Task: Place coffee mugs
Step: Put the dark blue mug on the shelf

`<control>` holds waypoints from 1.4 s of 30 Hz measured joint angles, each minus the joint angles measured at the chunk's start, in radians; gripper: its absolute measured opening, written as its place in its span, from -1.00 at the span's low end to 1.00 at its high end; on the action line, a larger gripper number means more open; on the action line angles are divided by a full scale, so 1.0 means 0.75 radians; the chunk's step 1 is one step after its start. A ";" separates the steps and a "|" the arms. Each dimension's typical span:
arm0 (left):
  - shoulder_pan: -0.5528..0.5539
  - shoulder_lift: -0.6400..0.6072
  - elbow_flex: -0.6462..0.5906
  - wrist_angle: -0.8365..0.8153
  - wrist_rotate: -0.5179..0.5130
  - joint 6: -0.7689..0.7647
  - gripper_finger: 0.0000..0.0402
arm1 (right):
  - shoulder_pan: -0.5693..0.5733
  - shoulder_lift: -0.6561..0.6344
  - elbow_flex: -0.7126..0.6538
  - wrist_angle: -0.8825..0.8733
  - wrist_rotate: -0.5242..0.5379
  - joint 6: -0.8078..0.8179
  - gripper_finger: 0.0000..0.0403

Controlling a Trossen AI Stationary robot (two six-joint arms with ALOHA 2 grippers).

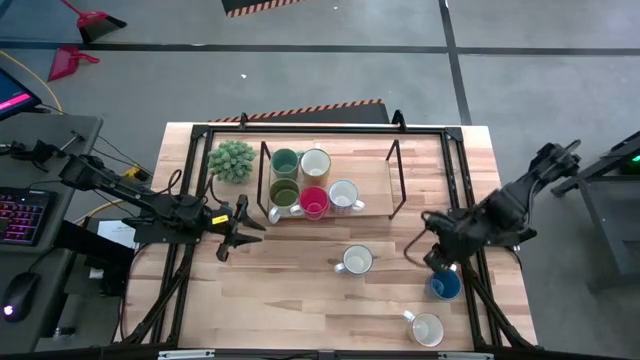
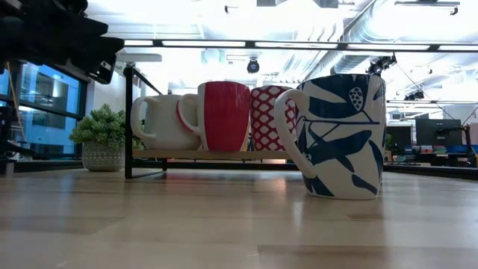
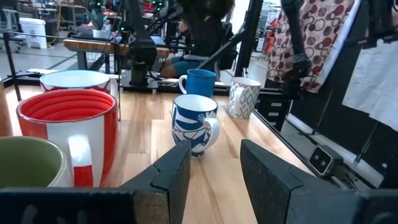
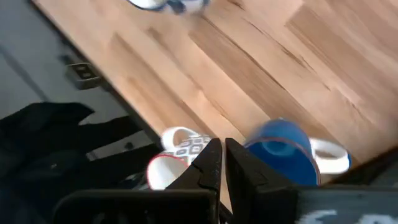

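Note:
Five coffee mugs stand on a wooden board (image 1: 372, 203) in a black frame: teal-green (image 1: 284, 160), cream (image 1: 315, 162), olive-green (image 1: 284, 192), red (image 1: 313, 202) and white (image 1: 343, 195). Three more rest on the table on their bases: a blue-and-white leaf-patterned one (image 1: 355, 261) (image 3: 194, 124), a blue one (image 1: 445, 286) (image 4: 283, 155) and a white patterned one (image 1: 427, 328) (image 4: 177, 158). My left gripper (image 1: 240, 228) (image 3: 214, 177) is open and level, left of the board, aimed at the leaf-patterned mug. My right gripper (image 1: 437, 262) (image 4: 222, 165) is shut, slanting down just above the blue mug.
A spiky green potted plant (image 1: 231, 160) stands at the board's far left corner. The black frame's posts (image 1: 397, 180) rise around the board. Bare tabletop (image 1: 280, 300) lies in front of the board, toward the near edge.

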 joint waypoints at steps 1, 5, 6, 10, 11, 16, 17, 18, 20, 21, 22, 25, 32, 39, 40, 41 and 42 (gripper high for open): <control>0.000 0.000 0.000 0.000 -0.001 0.000 -0.36 | 0.031 0.025 0.000 -0.016 0.004 0.055 -0.97; 0.000 0.000 0.000 0.000 -0.002 0.000 -0.36 | 0.139 0.132 0.000 -0.101 -0.028 0.307 -0.97; 0.000 0.000 0.000 0.000 -0.003 0.000 -0.36 | 0.162 0.158 0.000 -0.129 -0.045 0.376 -0.97; 0.000 0.000 0.000 0.002 -0.003 0.000 -0.36 | 0.235 0.244 -0.001 -0.129 -0.095 0.588 -0.97; 0.000 0.000 0.000 0.002 -0.003 0.000 -0.36 | 0.247 0.259 -0.001 -0.103 -0.094 0.627 -0.97; 0.000 0.000 0.000 0.003 -0.003 0.000 -0.36 | 0.271 0.336 -0.001 0.028 -0.071 0.771 -0.97; 0.000 0.000 0.000 0.003 -0.003 0.000 -0.36 | 0.271 0.354 -0.001 0.039 -0.073 0.795 -0.97; 0.000 0.000 0.000 0.003 -0.003 0.000 -0.36 | 0.271 0.372 -0.001 0.044 -0.079 0.816 -0.97; 0.000 0.000 0.000 0.004 -0.003 0.000 -0.36 | 0.270 0.407 -0.001 0.044 -0.103 0.836 -0.96; 0.000 0.000 0.000 0.004 -0.003 0.000 -0.36 | 0.270 0.423 -0.001 0.044 -0.114 0.843 -0.95; 0.000 0.000 0.000 0.004 -0.003 0.000 -0.36 | 0.270 0.435 -0.001 0.044 -0.120 0.843 -0.93; 0.000 0.000 0.000 0.004 -0.003 0.000 -0.36 | 0.266 0.459 -0.001 0.040 -0.123 0.844 -0.84; 0.000 0.000 0.000 0.005 -0.008 0.000 -0.36 | 0.266 0.469 -0.001 0.000 -0.109 0.925 -0.56; 0.000 0.000 0.000 0.009 -0.037 0.001 -0.36 | 0.266 0.469 -0.001 0.007 -0.074 0.988 -0.46; 0.000 0.000 0.000 0.009 -0.037 0.001 -0.36 | 0.266 0.469 -0.001 0.008 -0.063 0.995 -0.46; 0.000 0.000 0.000 0.009 -0.037 0.001 -0.36 | 0.266 0.470 -0.001 0.008 -0.050 0.996 -0.46; 0.000 0.000 0.000 0.009 -0.038 0.001 -0.36 | 0.264 0.473 -0.001 0.007 -0.041 0.997 -0.46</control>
